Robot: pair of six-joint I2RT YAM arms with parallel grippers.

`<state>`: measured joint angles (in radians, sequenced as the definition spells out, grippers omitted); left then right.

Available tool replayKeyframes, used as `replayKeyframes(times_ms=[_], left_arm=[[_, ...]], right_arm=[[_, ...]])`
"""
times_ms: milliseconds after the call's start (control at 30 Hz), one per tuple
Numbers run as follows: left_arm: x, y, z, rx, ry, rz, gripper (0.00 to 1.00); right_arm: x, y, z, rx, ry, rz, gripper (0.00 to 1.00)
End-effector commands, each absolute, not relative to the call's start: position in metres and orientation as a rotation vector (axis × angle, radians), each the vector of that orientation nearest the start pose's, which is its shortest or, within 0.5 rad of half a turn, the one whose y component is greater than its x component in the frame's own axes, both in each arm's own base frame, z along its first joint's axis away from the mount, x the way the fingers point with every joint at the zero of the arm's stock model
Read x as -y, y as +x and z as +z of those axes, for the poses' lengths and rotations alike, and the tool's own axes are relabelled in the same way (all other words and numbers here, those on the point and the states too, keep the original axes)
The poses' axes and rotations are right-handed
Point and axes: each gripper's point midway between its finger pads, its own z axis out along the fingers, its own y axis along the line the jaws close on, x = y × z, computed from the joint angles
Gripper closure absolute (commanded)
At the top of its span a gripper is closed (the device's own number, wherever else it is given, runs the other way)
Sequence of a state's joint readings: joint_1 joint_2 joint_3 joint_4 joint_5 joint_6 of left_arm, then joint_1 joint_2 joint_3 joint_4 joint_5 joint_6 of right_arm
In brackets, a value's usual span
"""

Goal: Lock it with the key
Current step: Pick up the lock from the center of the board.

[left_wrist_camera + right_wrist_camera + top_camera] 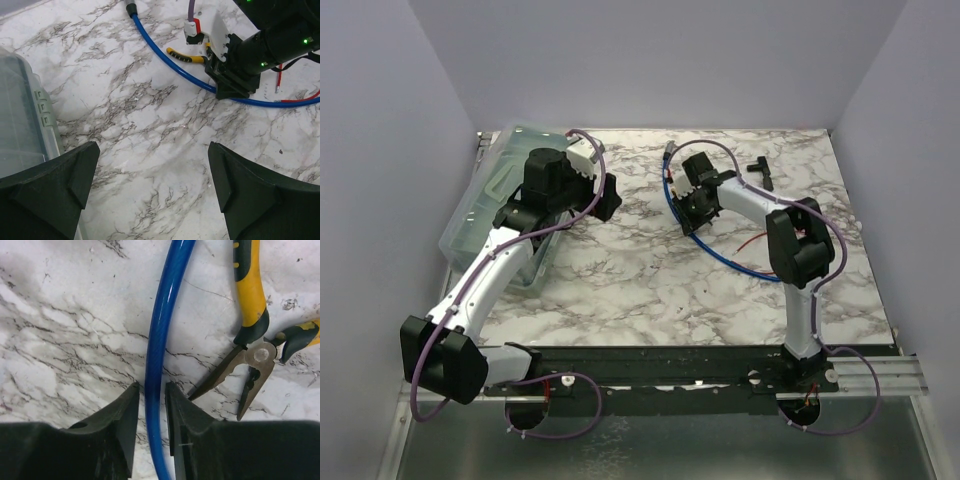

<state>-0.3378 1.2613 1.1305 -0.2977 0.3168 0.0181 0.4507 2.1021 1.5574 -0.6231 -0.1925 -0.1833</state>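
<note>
Blue cable (159, 340) on the marble table (60, 315), straddled by the right gripper (152, 390).
Jaws narrowed to a slim gap, one finger either side of the cable; firm clamping not discernible. Yellow-handled pliers (255, 340) lying just beside the cable, beak parted. Left gripper (152, 155) spread wide, empty, above bare marble near the clear plastic box (20, 115) at the table's left edge.

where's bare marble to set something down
Free: the mid-table marble between the clear bin and the blue cable, and the near strip along the rail. Crowded: around the right pincer, where cable, pliers and red wire bunch.
</note>
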Motion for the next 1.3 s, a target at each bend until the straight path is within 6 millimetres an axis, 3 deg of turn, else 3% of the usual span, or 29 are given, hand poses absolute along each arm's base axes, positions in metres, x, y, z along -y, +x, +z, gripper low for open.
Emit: replayKeyframes(times_ms=[0,100,200,233,333,467,600,933,1100,1267], left_arm=[[0.174,0.364,0.260,-1.938,0.459,-0.486,0.01],[0.172,0.367,0.262,-1.946,0.411,-0.481,0.01],[0.172,0.366,0.259,-1.963,0.370,-0.499,0.01],[0.172,0.364,0.257,-1.972,0.363,-0.507,0.01],[0.179,0.357,0.251,-2.006,0.394,-0.555,0.01],[0.189,0.352,0.253,-2.015,0.403,-0.635,0.01],[0.195,0.351,0.255,-2.006,0.400,-0.685,0.01],[0.216,0.348,0.278,-1.934,0.374,-0.856,0.01],[0.228,0.347,0.290,-1.822,0.362,-0.960,0.01],[0.239,0.344,0.302,-1.724,0.361,-0.991,0.01]], right_arm=[[-0.202,0.385,-0.027,-2.683,-0.944,0.046,0.67],[-0.200,0.384,-0.029,-2.691,-0.911,0.013,0.72],[-0.212,0.387,-0.015,-2.684,-0.862,0.082,0.97],[-0.221,0.388,-0.006,-2.676,-0.848,0.148,0.99],[-0.249,0.400,0.040,-2.579,-0.779,0.320,0.99],[-0.286,0.418,0.122,-2.396,-0.664,0.544,0.99],[-0.308,0.433,0.189,-2.239,-0.591,0.669,1.00],[-0.322,0.459,0.287,-2.009,-0.449,0.817,1.00],[-0.318,0.455,0.343,-1.874,-0.312,0.938,1.00],[-0.323,0.452,0.369,-1.848,-0.191,1.051,1.00]])
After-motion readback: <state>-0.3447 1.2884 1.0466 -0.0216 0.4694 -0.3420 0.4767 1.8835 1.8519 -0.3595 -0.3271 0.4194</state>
